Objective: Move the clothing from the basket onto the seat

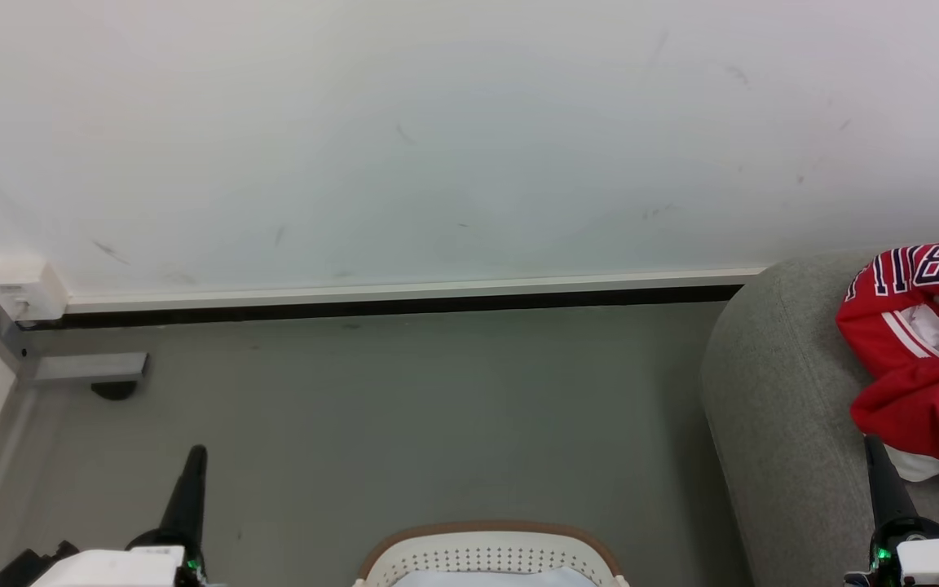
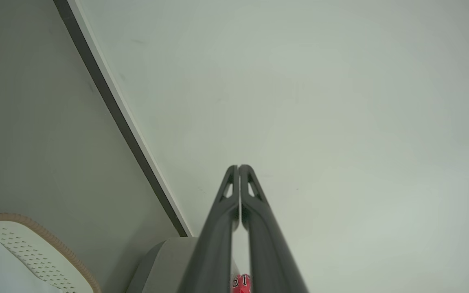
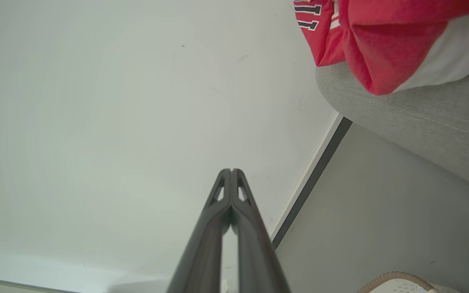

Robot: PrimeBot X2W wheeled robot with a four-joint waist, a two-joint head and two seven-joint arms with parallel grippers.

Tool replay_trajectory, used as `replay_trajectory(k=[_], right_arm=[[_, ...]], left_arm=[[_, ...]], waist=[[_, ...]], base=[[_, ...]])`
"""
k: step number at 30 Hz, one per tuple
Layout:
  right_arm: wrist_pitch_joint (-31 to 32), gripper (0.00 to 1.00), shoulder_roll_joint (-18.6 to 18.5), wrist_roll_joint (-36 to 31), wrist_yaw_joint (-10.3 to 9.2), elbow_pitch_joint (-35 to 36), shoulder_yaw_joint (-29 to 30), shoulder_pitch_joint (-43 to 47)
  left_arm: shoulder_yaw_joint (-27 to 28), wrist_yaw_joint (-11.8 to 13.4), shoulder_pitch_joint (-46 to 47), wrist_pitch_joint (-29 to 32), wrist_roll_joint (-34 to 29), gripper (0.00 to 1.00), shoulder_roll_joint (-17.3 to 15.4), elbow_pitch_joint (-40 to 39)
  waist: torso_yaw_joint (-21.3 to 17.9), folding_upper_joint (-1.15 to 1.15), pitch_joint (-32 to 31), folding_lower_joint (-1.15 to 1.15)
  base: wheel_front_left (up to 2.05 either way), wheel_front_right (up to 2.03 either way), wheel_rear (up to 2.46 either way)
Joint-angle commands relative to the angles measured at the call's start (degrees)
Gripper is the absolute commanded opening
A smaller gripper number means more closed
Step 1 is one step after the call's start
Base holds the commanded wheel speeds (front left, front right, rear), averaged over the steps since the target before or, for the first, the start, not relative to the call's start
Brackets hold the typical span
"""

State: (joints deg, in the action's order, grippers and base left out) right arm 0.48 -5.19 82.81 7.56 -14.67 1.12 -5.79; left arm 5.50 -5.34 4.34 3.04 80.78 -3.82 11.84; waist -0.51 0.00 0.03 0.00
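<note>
- The left gripper (image 2: 238, 167) and the right gripper (image 3: 231, 170) are both clenched on nothing, tips pressed together.
- The white basket (image 1: 490, 530) sits low between them; whether it holds clothing cannot be told.
- The red jersey (image 1: 926, 383) lies bunched on the grey seat (image 1: 779, 424), just beyond the right jaws.
- Risk: those tips may snag its white hem and drag it off the rounded edge.
</note>
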Motion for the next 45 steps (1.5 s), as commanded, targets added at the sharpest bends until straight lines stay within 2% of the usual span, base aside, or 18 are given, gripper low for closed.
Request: replay_trajectory(k=[1,30,45], right_arm=[[0.36,0.0,-0.49,1.71,-0.11,0.49,0.37,-1.07],[2.75,0.0,-1.27,13.55,-0.13,0.52,1.18,-1.09],[2.58,0.0,-1.41,13.52,-0.13,0.53,0.97,-1.06]], left_arm=[[0.45,-0.37,0.95,0.58,1.74,0.0,0.04,-0.14],[1.26,-0.44,2.37,3.67,11.97,0.0,0.94,0.53],[1.26,-0.44,2.34,3.73,11.89,0.0,0.94,0.52]], waist=[[0.03,0.0,-0.01,0.0],[0.5,0.0,-0.08,0.0],[0.51,0.0,-0.08,0.0]], base=[[0.0,0.0,0.0],[0.0,0.0,0.0],[0.0,0.0,0.0]])
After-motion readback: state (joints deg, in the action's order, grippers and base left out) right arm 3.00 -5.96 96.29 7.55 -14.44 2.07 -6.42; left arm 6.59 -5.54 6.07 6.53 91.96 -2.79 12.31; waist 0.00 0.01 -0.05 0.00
